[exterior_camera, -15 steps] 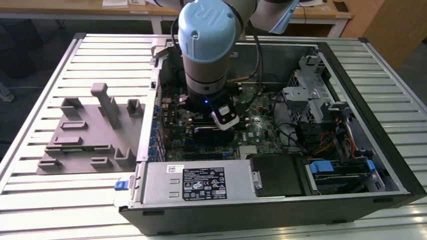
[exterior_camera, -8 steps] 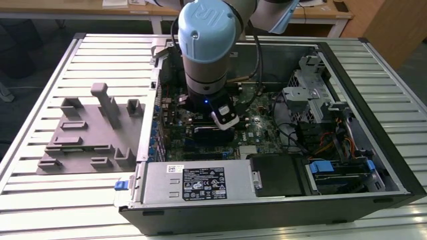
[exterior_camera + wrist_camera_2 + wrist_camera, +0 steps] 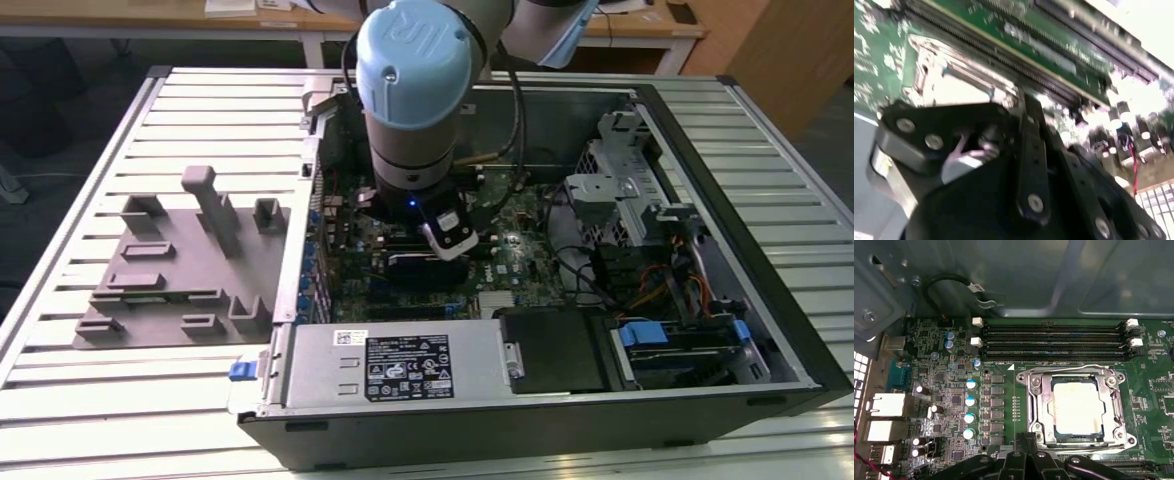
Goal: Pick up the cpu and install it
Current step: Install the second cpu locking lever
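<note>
The cpu (image 3: 1077,410) lies flat inside the socket frame (image 3: 1077,407) on the motherboard (image 3: 1004,390) in the first wrist view, its pale metal top facing up and its edges looking square to the frame opening — it appears seated, though whether it sits fully down on the contacts cannot be told. The memory slots (image 3: 1054,342) run just beside the socket, and a row of capacitors (image 3: 970,407) stands on its other side. The gripper (image 3: 1026,460) hangs just beside the socket's near edge; its black linkages show, and the fingertips are shut together on nothing. In the exterior view the arm (image 3: 416,110) reaches straight down into the open computer case (image 3: 694,300).

The risks, as I judge them: a chip slightly off its keying could bend socket contacts if pressed, and the gripper, this low over the board, could clip the frame or the nearby capacitors — a small sideways drift would be enough.
</note>
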Controlling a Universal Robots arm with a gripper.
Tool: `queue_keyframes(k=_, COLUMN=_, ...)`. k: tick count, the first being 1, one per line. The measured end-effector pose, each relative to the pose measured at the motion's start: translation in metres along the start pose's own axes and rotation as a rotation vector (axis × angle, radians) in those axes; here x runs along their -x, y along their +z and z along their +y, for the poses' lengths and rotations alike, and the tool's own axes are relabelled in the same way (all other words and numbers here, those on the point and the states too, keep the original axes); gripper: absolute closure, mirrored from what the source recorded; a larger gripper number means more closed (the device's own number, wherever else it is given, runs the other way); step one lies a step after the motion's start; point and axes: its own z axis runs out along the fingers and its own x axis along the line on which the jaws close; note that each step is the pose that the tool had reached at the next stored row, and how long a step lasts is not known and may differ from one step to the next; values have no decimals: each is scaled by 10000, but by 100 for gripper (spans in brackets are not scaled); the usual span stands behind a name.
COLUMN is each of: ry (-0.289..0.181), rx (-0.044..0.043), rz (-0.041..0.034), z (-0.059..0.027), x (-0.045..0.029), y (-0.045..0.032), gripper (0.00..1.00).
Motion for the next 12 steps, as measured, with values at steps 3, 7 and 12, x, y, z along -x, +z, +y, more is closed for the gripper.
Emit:
queue_keyframes(k=3, ry=-2, rx=-1, rz=0, z=-1, x=-2, y=-1, gripper=89)
queue_keyframes(k=7, ry=-8, rx=1, rz=-24, z=-9, x=-14, y=24, gripper=89)
queue_keyframes(k=12, ry=-12, rx=-2, rz=-30, z=-11, x=-20, y=26, gripper=89)
